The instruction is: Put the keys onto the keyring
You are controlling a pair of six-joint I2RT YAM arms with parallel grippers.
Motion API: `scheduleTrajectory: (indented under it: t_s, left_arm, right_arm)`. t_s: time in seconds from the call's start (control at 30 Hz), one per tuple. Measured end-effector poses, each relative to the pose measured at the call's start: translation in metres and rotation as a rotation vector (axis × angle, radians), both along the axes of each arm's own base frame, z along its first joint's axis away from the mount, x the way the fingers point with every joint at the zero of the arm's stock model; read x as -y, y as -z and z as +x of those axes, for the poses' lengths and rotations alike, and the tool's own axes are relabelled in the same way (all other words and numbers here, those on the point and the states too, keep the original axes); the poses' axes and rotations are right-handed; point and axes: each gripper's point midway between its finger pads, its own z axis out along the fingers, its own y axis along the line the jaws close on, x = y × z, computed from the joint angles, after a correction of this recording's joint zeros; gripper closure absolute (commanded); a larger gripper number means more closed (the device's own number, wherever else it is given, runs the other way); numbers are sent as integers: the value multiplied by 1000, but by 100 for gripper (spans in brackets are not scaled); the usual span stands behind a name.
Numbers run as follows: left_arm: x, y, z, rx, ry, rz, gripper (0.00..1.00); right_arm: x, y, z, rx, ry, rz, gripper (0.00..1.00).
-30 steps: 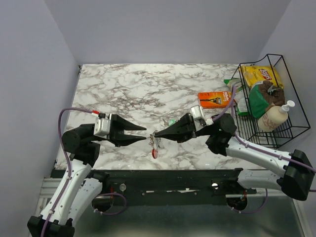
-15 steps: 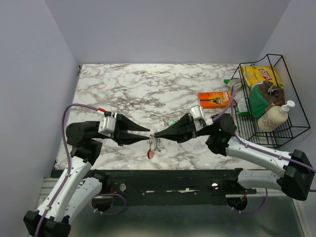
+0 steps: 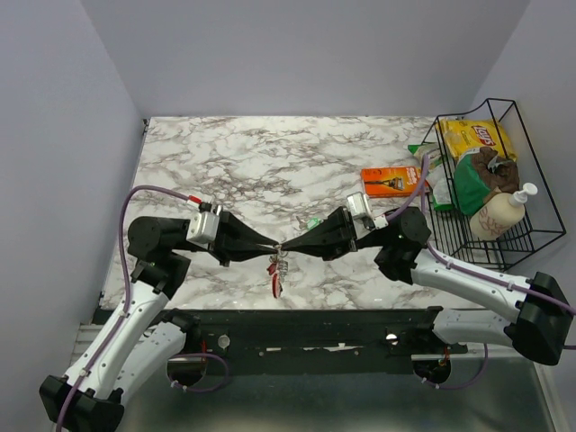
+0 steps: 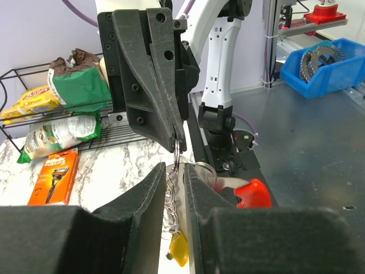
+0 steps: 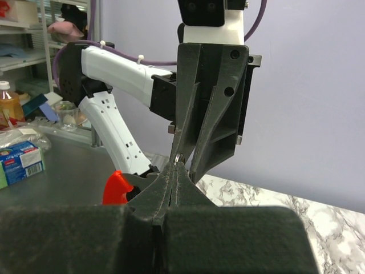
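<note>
Marble table (image 3: 270, 171) below; my right gripper (image 5: 177, 165) pinches the keyring (image 4: 177, 155) at its tips, my left gripper (image 4: 175, 171) stands narrowly parted around it, keys (image 3: 277, 281) dangling beneath both.

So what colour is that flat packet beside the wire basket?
The flat packet is orange, clearest in the top external view.

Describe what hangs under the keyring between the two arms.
Below the keyring hang a red key head and a yellow key head, the yellow one on a thin chain. The jaws of the left gripper cover the ring's lower part, hiding the attachment.
</note>
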Motion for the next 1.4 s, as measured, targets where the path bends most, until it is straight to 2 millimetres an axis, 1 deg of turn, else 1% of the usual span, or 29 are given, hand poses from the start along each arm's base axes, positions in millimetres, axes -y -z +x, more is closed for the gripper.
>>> scheduleTrajectory:
  t_s: [0.03,0.07,0.13,0.37,0.47,0.5,0.57,0.6,0.7,0.83,1.0,1.07,1.1,1.13,1.3,1.4]
  left_arm:
    - [1,1,0,0,3,1,82]
    - [1,1,-1,0,6,2,91]
    - [2,2,-1,-3,10,5,100]
    - [3,0,3,17,-7,14,100]
    - [3,-3,7,21,-37,27,100]
    - [2,-3,9,22,-56,35,100]
    - [1,-5,13,26,-87,49,100]
    - [1,-6,15,29,-107,60,100]
    - [-2,-8,22,36,-162,94,100]
    - [-7,-9,34,54,-240,160,100]
    - [-14,1,46,51,-310,264,100]
    - [-16,7,49,41,-326,301,100]
    - [-18,10,51,36,-337,324,100]
    - [-19,13,53,31,-347,348,100]
    - [-29,23,62,19,-398,451,100]
    - [-34,22,63,24,-416,489,100]
  right_arm:
    - [0,0,0,-1,0,-1,99]
    - [-1,1,0,-2,0,-2,99]
    - [-1,1,1,-3,0,-4,99]
    - [-1,1,1,-2,2,-3,98]
    - [-1,1,4,-6,17,-3,80]
    - [-1,1,5,-7,26,-5,66]
    - [0,2,8,-7,52,-19,52]
    - [0,3,8,-9,53,-22,41]
    - [3,5,12,7,98,-48,28]
    - [6,0,21,52,168,-87,25]
    - [3,-13,38,87,252,-146,26]
    - [0,-16,45,89,276,-173,28]
    - [-2,-16,49,86,287,-190,32]
    - [-5,-17,53,84,298,-206,34]
    - [-16,-6,67,69,313,-301,44]
    - [-23,4,73,52,308,-359,45]
